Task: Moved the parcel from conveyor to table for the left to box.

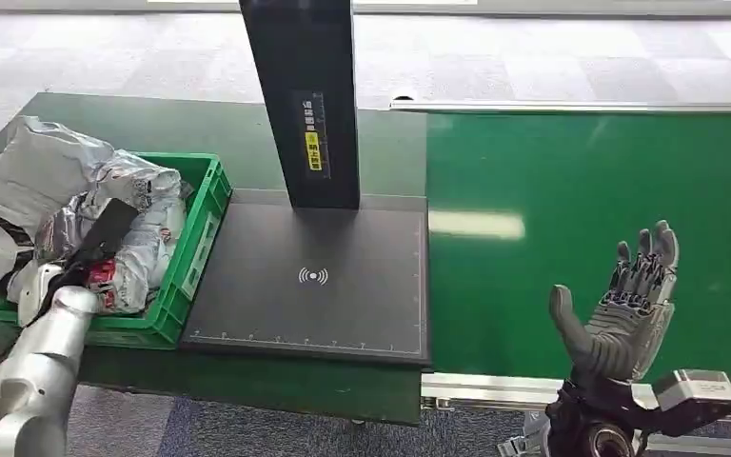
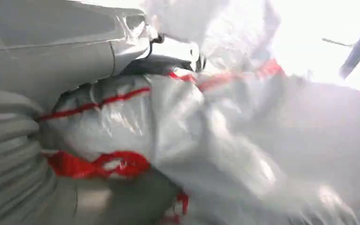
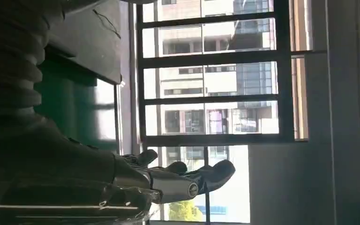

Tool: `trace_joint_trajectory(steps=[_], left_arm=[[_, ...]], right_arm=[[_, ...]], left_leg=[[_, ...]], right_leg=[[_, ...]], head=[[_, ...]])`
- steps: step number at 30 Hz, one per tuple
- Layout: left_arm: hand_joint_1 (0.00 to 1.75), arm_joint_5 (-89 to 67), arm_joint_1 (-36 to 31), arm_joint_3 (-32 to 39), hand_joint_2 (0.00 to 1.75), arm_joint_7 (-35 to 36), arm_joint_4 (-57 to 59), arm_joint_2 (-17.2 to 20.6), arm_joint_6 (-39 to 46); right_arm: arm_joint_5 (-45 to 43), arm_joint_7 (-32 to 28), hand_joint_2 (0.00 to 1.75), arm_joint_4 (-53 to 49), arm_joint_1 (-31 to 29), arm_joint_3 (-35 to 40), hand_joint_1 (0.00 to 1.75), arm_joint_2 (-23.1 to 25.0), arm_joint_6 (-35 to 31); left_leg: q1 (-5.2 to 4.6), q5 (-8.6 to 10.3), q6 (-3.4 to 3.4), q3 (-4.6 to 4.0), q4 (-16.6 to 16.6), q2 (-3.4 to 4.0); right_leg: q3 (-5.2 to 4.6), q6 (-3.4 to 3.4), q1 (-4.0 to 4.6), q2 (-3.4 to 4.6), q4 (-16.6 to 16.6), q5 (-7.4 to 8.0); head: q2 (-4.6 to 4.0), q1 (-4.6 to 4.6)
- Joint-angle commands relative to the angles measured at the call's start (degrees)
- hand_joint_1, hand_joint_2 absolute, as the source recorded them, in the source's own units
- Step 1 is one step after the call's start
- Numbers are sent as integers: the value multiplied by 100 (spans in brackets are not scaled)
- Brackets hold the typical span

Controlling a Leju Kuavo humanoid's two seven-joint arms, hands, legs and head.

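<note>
A silver parcel with red markings lies on top of other silver bags in the green crate at the left. My left hand reaches into the crate toward this parcel. In the left wrist view the crumpled parcel is close to the palm, under the grey thumb. My right hand is raised over the near edge of the green conveyor belt, open and holding nothing. Its fingers are spread and point up toward a window.
A black scanning pad lies between the crate and the belt, with a black post rising at its back. More silver bags are heaped over the crate's left side. The table's front edge runs below the pad.
</note>
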Motion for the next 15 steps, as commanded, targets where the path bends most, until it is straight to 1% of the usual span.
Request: trace_joint_trajectory(steps=[1, 2, 3, 4, 6, 8, 10, 11, 12, 14, 15], left_arm=[[0, 2279, 695, 449, 175, -730, -2318, -596, -668], [0, 2692, 831, 378, 175, -812, -2772, -677, -792], [0, 2911, 1047, 240, 175, -782, -3399, -775, -745], [0, 2958, 1145, 137, 175, -611, -3655, -790, -713], [0, 3293, 1391, -29, 175, -645, -4461, -900, -523], [0, 3399, 1553, -186, 175, -562, -4926, -921, -456], [0, 4140, 1817, -264, 175, -675, -5567, -1051, -868], [0, 4739, 1949, -329, 175, -568, -5792, -1091, -1416], [0, 5183, 2223, -506, 175, -538, -6142, -1158, -1941], [0, 5387, 2542, -768, 175, -463, -6410, -1256, -2211], [0, 5679, 2734, -952, 175, -365, -6498, -1297, -2566]], right_arm=[[-28, -96, 175, 317, 30, -142, 0, -31, 49], [-34, -104, 175, 305, 46, -175, 0, -12, 50], [-35, -125, 175, 269, 85, -215, 0, 17, 60], [-32, -135, 175, 251, 105, -228, 0, 26, 73], [-23, -145, 175, 200, 163, -284, 0, 57, 72], [-15, -148, 175, 168, 180, -323, 0, 71, 72], [-13, -149, 175, 170, 169, -393, 0, 79, 62], [-21, -146, 175, 200, 144, -426, 0, 86, 63], [-10, -119, 175, 305, 82, -456, 0, 58, 69], [77, -54, 175, 496, -16, -453, 0, 4, 59], [127, 63, 175, 628, -67, -401, 0, -43, 109]], left_leg=[[6, 3, 8, -10, -2, -12], [9, 3, 9, -13, -2, -17], [6, -1, 5, -9, 2, -7], [8, -2, 8, -13, 0, -10], [6, -4, 6, -14, 3, -14], [6, -6, 6, -16, 2, -17], [8, -8, 5, -27, 7, -14], [3, -7, 5, -30, 6, -7], [5, -8, 7, -30, 3, -10], [3, -10, 8, -26, 0, 4], [0, -7, 7, -25, -2, 0]], right_leg=[[1, 3, 7, -11, -14, 4], [3, 4, 10, -16, -19, 5], [-1, 3, 6, -6, -10, 2], [0, 6, 9, -10, -17, 3], [-5, 4, 7, -13, -11, -1], [-7, 4, 7, -15, -12, -3], [-18, 4, 9, -12, -10, -2], [-26, 5, 4, -6, -7, -1], [-21, 5, 5, -9, -11, -1], [-22, 7, 3, 5, -15, 1], [-22, 7, 0, 0, -13, 1]], head=[[0, 2], [0, 0], [0, 0], [0, -2], [0, -2], [0, 0], [0, 0], [0, -2], [0, 2], [0, -4], [0, 2]])
